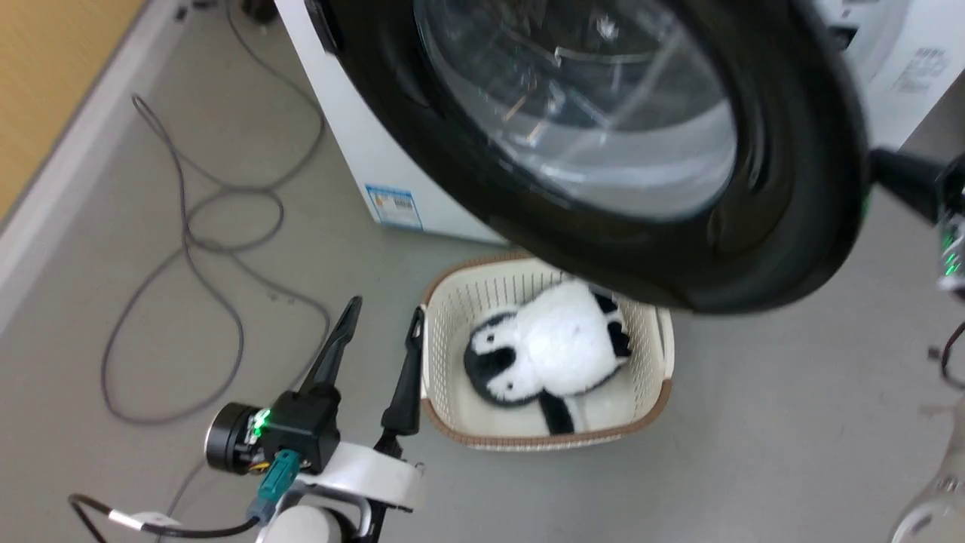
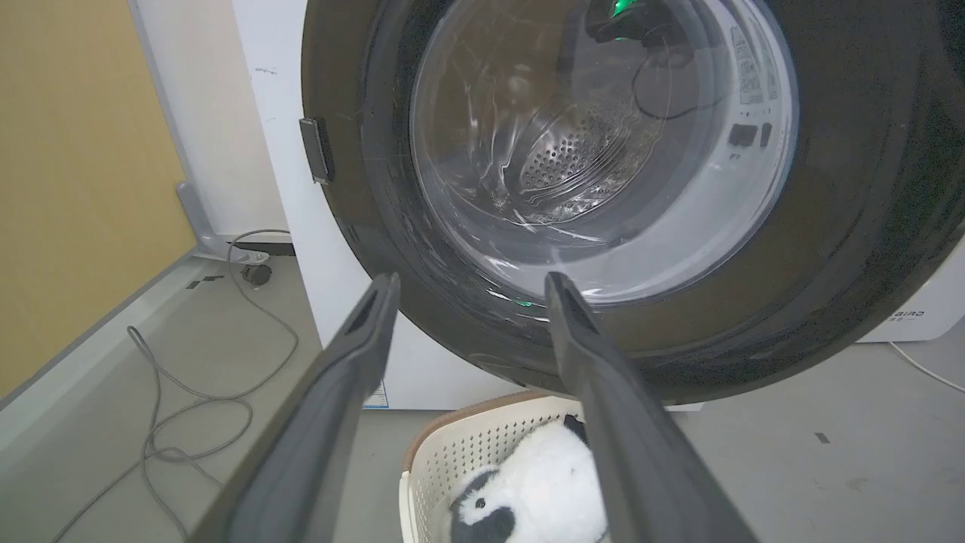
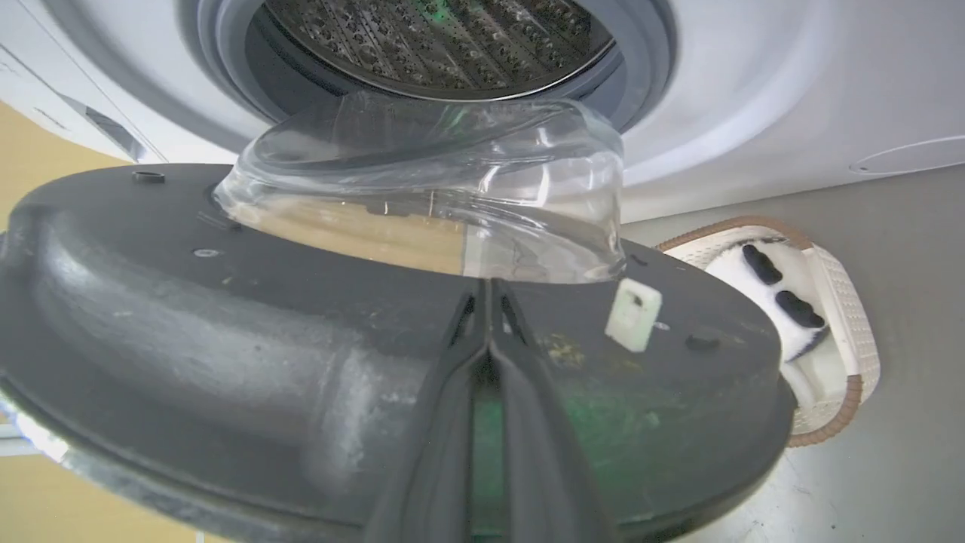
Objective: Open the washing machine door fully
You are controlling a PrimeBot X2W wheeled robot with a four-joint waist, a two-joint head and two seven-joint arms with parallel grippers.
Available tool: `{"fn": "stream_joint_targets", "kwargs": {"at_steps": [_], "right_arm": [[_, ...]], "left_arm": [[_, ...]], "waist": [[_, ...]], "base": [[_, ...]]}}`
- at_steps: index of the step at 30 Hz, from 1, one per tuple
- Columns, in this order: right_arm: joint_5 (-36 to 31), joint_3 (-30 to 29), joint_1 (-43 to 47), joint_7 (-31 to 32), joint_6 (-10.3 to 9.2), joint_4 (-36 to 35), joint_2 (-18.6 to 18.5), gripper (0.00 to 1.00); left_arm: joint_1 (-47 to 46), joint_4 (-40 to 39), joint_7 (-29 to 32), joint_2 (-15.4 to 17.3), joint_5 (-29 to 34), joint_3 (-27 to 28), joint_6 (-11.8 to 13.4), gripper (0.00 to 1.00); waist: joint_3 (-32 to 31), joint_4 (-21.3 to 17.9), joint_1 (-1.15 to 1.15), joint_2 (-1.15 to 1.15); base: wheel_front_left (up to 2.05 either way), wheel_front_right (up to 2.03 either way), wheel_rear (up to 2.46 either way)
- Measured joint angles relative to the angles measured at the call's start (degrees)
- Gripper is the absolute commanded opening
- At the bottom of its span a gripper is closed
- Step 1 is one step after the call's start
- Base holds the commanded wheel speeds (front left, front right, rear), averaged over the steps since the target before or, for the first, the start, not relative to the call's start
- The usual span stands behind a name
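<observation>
The washing machine door (image 1: 799,151) stands partly swung out from the white washer (image 1: 354,143), its black rim and bulging glass bowl (image 1: 603,113) hanging over the basket. In the right wrist view my right gripper (image 3: 487,294) is shut, its tips pressed against the door's dark inner face (image 3: 226,339) just below the glass bowl (image 3: 422,188). From the head it shows as dark fingers (image 1: 905,177) reaching behind the door's right edge. My left gripper (image 1: 383,320) is open and empty, low beside the basket. Its own view has it (image 2: 471,280) facing the door's outer side (image 2: 867,226).
A cream basket (image 1: 656,354) holding a black-and-white plush penguin (image 1: 550,347) sits on the floor under the door. Grey cable (image 1: 188,226) loops over the floor at the left, near a yellow wall (image 1: 45,75). The steel drum (image 3: 437,38) shows behind the door.
</observation>
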Motion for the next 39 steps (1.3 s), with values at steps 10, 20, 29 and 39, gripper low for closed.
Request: {"fn": "stream_joint_targets", "kwargs": {"at_steps": [10,20,29,39], "right_arm": [[14.17,10.46,13.50,-3.25,0.00,0.33,0.40,0.00],[27.04,21.93,21.93,-8.78,0.00,-1.11,0.40,0.00],[35.97,33.78,29.58,-12.69,0.00,-6.08,0.45,0.00],[44.28,45.31,35.02,-18.90,0.00,-11.78,0.48,0.00]], "left_arm": [[3.71,0.80,0.00,0.00,0.78,2.20,-1.49,1.00],[5.53,1.15,-0.01,0.00,1.26,3.07,-2.21,1.00],[7.11,1.46,-0.01,-0.01,1.33,3.80,-2.72,1.00],[8.28,1.44,-0.01,-0.01,1.42,4.31,-2.94,1.00]], "waist": [[-8.27,-0.12,0.00,0.00],[-12.33,1.32,-0.01,0.00],[-14.49,3.57,0.00,0.00],[-15.28,5.90,0.00,0.00]], "base": [[0.00,0.00,0.00],[0.00,0.00,0.00],[0.00,0.00,0.00],[0.00,0.00,0.00]]}}
